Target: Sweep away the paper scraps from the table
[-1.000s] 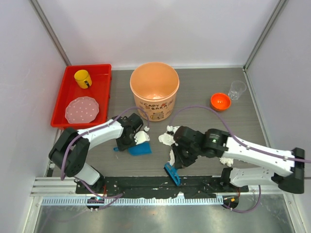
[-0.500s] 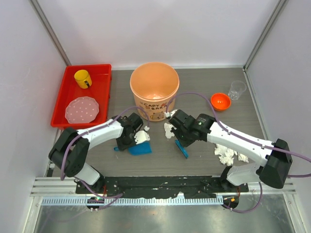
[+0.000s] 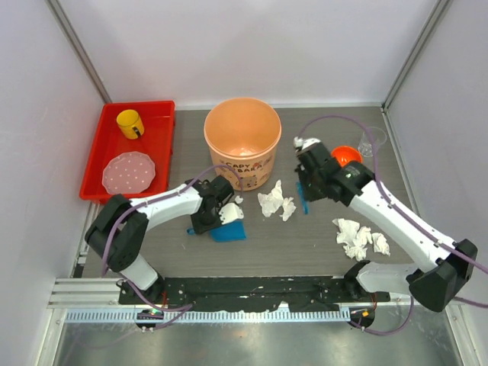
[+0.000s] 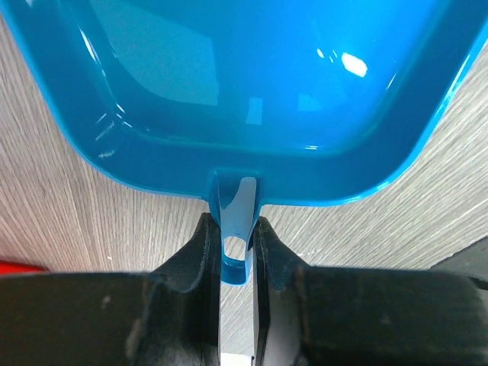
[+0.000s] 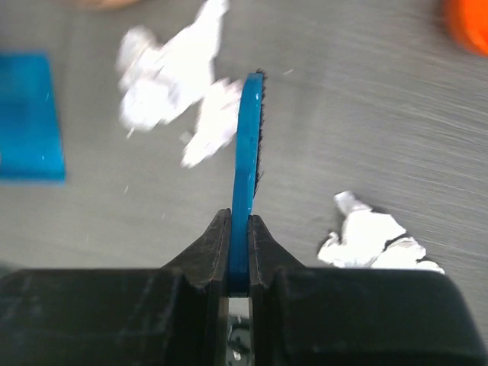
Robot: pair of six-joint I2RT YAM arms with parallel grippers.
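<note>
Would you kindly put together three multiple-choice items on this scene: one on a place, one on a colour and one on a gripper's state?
1. Where does the yellow cup stand?
A. in the red tray, far left
B. at the far right
C. at the near edge

2. What colour is the brush in the right gripper?
A. red
B. blue
C. yellow

3. How is the left gripper?
A. open, empty
B. shut on the dustpan
C. shut on a spoon

Answers:
1 A, the cup sits inside the tray's rim.
2 B, the right wrist view shows a blue brush clamped there.
3 B, the left wrist view shows it pinching the dustpan's handle.
</note>
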